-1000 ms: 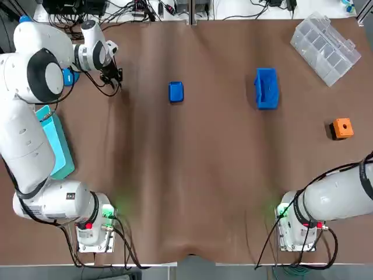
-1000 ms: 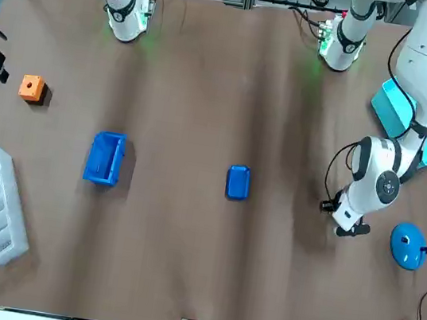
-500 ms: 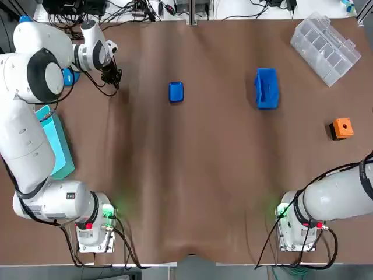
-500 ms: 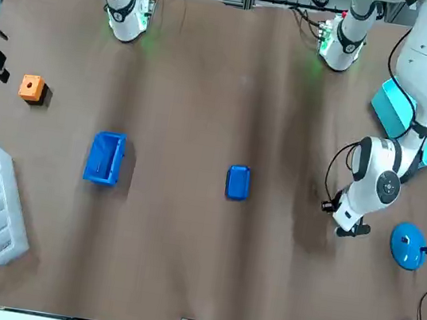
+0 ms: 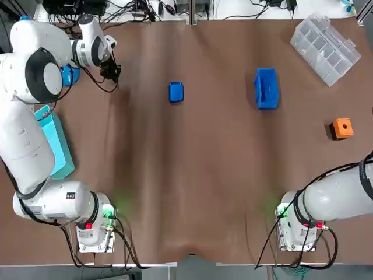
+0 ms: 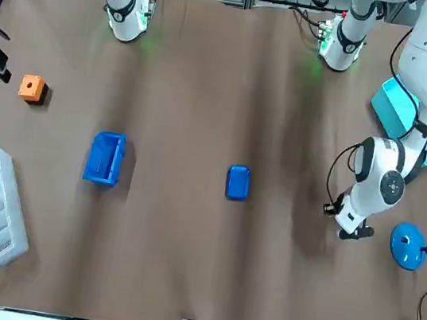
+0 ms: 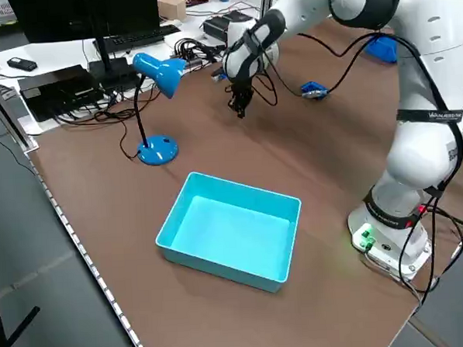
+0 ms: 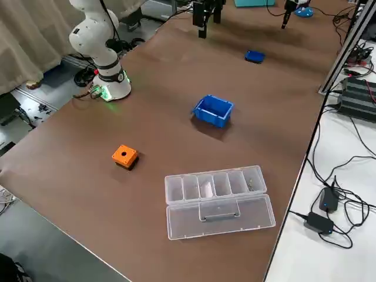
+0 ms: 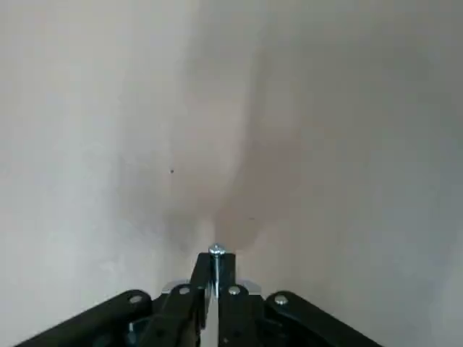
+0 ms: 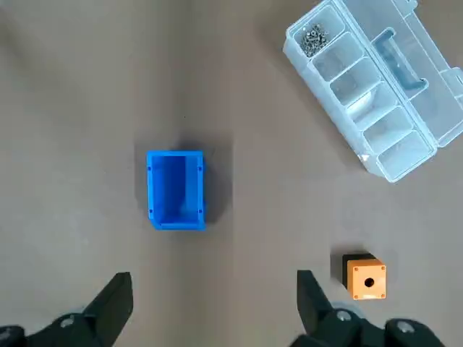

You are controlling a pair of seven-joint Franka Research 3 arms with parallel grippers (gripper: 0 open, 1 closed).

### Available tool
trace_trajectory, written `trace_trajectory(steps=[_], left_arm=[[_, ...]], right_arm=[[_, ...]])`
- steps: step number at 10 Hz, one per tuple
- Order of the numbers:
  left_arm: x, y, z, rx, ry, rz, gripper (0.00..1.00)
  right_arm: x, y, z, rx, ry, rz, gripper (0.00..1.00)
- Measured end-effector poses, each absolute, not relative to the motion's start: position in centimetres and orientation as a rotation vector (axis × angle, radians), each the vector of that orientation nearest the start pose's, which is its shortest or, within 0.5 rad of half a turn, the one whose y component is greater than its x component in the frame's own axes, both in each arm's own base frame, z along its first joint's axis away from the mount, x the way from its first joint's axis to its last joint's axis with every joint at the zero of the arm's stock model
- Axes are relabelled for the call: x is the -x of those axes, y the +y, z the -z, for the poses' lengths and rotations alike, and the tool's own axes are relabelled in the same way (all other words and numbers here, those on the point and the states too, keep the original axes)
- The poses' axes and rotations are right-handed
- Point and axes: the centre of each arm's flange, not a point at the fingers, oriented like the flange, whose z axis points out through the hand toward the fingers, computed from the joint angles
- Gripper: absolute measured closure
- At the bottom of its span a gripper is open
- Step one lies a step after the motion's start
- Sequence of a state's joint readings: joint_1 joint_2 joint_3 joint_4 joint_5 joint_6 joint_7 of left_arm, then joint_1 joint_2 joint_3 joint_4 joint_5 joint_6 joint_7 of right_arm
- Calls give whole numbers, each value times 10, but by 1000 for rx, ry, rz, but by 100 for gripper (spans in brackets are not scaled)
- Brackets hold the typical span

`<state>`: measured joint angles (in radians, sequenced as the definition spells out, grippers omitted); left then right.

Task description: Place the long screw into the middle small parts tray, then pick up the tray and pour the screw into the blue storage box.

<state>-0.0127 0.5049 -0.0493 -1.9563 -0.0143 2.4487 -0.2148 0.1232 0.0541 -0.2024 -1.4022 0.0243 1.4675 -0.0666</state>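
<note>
My left gripper (image 5: 112, 73) hangs over the far left of the table, shut on the long screw (image 9: 216, 253), whose head shows between the fingertips in the left wrist view. The small blue parts tray (image 5: 176, 92) lies on the brown mat to its right, well apart from it. Farther right stands the blue storage box (image 5: 266, 88), which looks empty (image 10: 176, 189). My right gripper (image 10: 213, 318) is held high above the box's side of the table, open, with nothing between its fingers.
A clear compartment organiser (image 5: 325, 48) lies open at the far right corner. An orange block (image 5: 342, 128) sits near the right edge. A teal bin (image 5: 55, 146) and a blue desk lamp (image 6: 410, 244) stand at the left edge by the left arm.
My left gripper has shifted slightly toward the far edge with the screw still held. The right arm and the table objects have not moved.
</note>
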Motion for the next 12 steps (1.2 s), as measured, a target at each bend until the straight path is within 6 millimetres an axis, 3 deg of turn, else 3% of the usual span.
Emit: trace_trajectory(steps=[2,4,6,9,12], left_arm=[[-623,-60,-263,3184,-213,25,93],[-618,-112,-290,3221,-154,39,93],[-608,-166,-308,3255,-159,43,93],[-579,-256,-332,3297,-200,10,93],[-540,-331,-334,3329,-160,-54,93]], right_arm=[[-560,-38,-662,3129,17,12,0],[-560,-37,-662,3129,13,12,0],[-560,-37,-662,3129,13,13,0],[-560,-33,-662,3129,2,13,0],[-560,-35,-662,3129,6,13,0]])
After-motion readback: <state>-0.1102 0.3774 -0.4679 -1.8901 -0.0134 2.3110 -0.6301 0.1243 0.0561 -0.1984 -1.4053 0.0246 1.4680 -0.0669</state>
